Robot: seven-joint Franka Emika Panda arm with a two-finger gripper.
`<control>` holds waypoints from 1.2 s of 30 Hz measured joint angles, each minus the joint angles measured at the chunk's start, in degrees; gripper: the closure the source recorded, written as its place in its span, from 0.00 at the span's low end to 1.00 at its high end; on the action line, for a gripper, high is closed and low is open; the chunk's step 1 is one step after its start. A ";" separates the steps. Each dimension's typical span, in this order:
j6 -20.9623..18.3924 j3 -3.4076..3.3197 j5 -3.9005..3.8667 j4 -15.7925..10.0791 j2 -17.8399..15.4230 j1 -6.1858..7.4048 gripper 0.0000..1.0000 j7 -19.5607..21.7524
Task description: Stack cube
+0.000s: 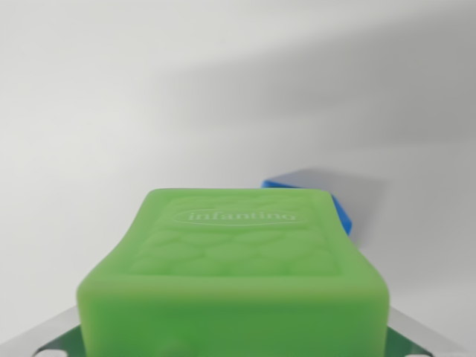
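Note:
A soft green cube (234,253) with "infantino" embossed on its upper face fills the lower middle of the wrist view, very close to the camera. My gripper (234,343) is shut on it; the cube hides the fingertips, and only metal parts of the hand show at the bottom corners. Behind the green cube, to the wrist view's right, a blue cube (341,212) rests on the white surface, mostly hidden, with just its top edge and right corner showing. Whether the two cubes touch cannot be told.
A plain white tabletop (149,111) stretches beyond the cubes. A broad soft shadow falls across its upper right.

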 joint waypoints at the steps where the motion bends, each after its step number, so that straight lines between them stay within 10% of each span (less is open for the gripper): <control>1: -0.08 -0.15 0.00 -0.29 -0.37 0.00 1.00 0.24; 36: -3.36 -4.33 -1.08 -6.63 -10.06 -0.29 1.00 7.20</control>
